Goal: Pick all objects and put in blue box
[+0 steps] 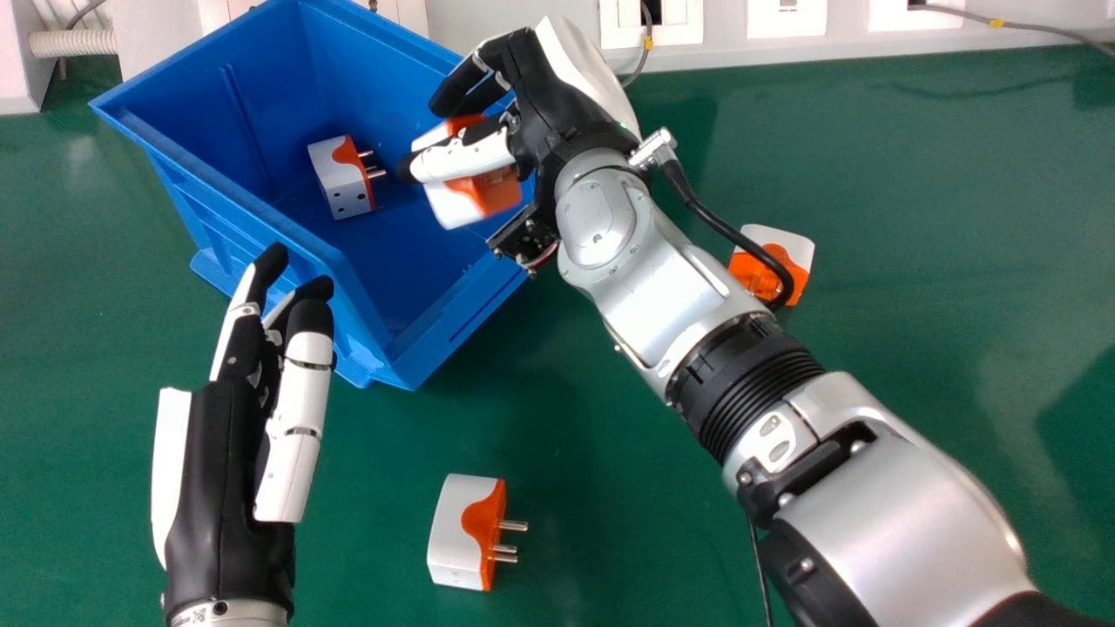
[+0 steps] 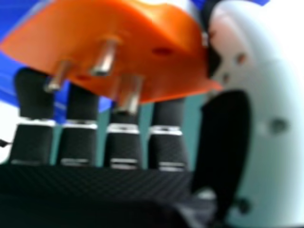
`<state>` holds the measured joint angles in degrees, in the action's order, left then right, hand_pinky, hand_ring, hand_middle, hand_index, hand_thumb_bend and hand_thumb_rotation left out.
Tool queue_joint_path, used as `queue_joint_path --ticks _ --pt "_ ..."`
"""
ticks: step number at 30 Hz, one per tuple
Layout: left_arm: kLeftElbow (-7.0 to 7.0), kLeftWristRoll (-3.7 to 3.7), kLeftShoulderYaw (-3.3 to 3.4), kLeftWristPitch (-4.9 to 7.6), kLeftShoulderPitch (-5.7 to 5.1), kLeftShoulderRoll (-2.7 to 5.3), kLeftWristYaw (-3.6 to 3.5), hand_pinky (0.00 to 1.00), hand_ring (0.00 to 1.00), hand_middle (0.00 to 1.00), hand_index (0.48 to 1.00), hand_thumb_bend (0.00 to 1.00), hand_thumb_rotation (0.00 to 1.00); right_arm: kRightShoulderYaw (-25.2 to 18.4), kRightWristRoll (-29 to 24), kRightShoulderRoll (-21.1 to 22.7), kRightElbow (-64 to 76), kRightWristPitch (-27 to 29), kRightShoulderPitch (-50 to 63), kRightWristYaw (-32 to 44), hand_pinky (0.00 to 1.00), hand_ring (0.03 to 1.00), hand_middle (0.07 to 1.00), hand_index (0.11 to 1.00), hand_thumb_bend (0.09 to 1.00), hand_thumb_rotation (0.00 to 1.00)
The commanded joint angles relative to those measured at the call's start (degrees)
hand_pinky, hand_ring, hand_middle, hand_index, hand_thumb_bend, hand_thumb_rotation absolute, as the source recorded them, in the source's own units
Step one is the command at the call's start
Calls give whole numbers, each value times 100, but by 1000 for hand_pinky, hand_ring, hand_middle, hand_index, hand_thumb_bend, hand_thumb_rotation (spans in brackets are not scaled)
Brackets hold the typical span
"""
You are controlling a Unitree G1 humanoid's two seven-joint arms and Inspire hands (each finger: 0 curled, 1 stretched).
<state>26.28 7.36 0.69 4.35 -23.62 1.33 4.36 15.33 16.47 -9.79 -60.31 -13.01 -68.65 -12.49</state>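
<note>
Four white-and-orange plugs are in view. The right robot hand (image 1: 557, 109) has its thumb and fingers clamped on one plug (image 1: 496, 189), holding it over the right part of the blue box (image 1: 239, 231); in the right hand view its metal pins face the camera. A second plug (image 1: 338, 180) lies inside the box. A third plug (image 1: 457, 531) lies on the near part of the green bench (image 1: 592, 453), and a fourth (image 1: 799, 248) lies beyond the silver right arm (image 1: 662, 300), partly hidden by a black cable (image 1: 719, 225) crossing in front of it. The arm stretches diagonally across the bench. The left robot hand (image 1: 231, 435) is near the box's near wall, its fingers apart and mostly straight, gripping nothing. Wall sockets (image 1: 679, 30) line the back.
</note>
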Motion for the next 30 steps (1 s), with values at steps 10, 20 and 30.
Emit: queue_joint_path --ticks 10,20,30 --pt "29 240 -209 279 -106 93 193 823 890 870 936 421 904 -8 -17 -609 -583 604 -915 55 321 454 574 477 486 0" --pt "29 286 -310 385 -201 131 283 827 893 873 941 433 915 162 96 -690 -895 717 -1166 143 323 443 534 511 490 0" --pt "11 352 -375 414 -224 190 353 830 897 876 944 449 922 224 129 -714 -885 966 -1221 96 324 432 506 546 490 0"
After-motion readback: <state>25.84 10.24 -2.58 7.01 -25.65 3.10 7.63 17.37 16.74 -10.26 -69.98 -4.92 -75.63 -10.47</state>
